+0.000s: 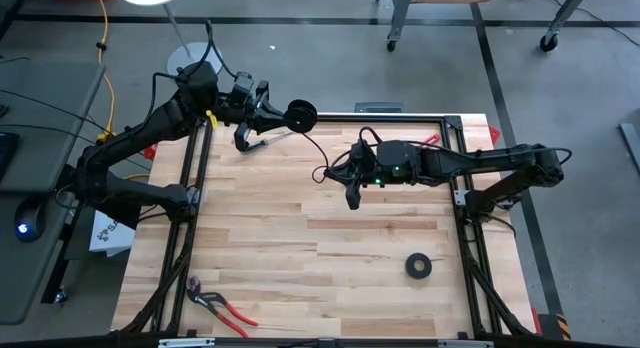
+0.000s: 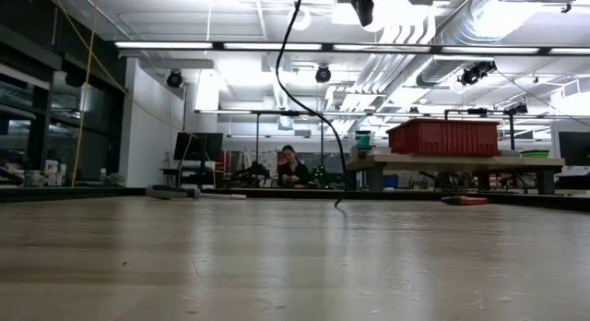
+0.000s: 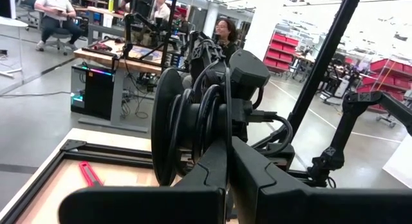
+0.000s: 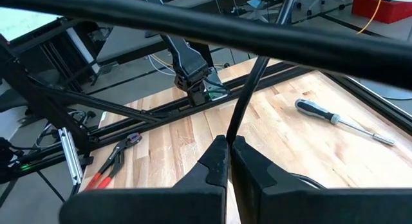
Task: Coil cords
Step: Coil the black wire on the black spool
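The table (image 1: 330,248) is a broad slab of pale wooden planks, smooth and matte, framed by dark metal rails. Above its far half the two dark arms meet. The cord (image 1: 322,151) is a thin, black, wiry cable strung between them, running roughly left to right: at its left end it is wound in tight round loops, seen edge-on from the left wrist as stacked dark rings (image 3: 187,130), and from there it sags in a shallow curve toward the middle of the table. In the low view it drops as a thin line from above, its free tail (image 2: 337,203) reaching the wood. The left pincer (image 1: 297,116) hangs over the far-left part of the table with its fingers pressed together on the thin rim of the black spool that the cord is wound on. The right pincer (image 1: 352,196) hovers over the far middle, its fingers pinching the cord, which passes as a straight black strand up between the fingertips (image 4: 226,150). On the near right of the table lies a thick black roll of tape (image 1: 419,266), flat and ring-shaped. At the near left sit pliers (image 1: 218,304) with red handles. Near the far left, just under the left arm, lies a screwdriver (image 4: 344,120) with a dark grip and slim metal shaft.
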`<state>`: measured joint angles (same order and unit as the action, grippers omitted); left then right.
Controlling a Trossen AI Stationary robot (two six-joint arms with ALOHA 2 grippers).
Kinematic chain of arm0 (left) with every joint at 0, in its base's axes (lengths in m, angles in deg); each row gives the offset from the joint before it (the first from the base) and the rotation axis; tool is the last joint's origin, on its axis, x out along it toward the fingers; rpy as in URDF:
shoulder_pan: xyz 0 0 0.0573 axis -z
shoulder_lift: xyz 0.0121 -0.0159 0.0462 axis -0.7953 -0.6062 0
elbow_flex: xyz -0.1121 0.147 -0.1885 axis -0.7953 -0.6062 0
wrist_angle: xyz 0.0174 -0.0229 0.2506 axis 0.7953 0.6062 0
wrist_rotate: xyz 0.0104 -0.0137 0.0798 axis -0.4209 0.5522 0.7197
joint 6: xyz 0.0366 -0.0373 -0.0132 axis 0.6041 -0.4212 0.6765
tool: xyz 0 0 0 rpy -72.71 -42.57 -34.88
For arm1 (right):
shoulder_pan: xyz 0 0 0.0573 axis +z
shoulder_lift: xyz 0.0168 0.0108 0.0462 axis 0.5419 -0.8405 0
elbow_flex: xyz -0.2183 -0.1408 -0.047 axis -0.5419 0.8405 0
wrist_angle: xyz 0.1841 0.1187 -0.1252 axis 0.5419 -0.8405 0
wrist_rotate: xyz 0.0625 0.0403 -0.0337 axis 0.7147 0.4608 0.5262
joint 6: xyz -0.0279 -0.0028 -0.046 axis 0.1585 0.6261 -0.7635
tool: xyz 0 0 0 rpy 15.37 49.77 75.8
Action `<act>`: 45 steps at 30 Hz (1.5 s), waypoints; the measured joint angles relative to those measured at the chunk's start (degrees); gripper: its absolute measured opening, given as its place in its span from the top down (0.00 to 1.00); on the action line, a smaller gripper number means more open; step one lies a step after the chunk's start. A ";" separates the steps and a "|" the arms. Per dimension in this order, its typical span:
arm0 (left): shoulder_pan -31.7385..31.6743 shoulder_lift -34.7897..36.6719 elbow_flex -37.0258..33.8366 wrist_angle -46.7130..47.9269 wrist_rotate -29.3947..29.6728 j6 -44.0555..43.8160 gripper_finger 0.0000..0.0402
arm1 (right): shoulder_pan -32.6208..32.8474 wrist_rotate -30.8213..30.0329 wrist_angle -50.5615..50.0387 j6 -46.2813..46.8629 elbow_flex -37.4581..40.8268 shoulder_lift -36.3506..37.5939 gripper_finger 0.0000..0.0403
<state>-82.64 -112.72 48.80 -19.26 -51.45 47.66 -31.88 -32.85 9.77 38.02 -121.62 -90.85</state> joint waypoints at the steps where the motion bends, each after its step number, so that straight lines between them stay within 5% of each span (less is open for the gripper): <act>1: 0.00 0.00 0.00 0.02 0.00 0.00 1.00 | 0.00 0.04 0.00 0.00 0.00 0.00 1.00; 45: 0.01 0.00 0.00 1.67 0.13 0.94 1.00 | 1.11 1.12 0.02 0.07 0.00 -0.02 1.00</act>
<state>-82.63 -112.73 48.80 -17.59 -51.32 48.60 -30.77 -31.73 9.79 38.09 -121.62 -90.88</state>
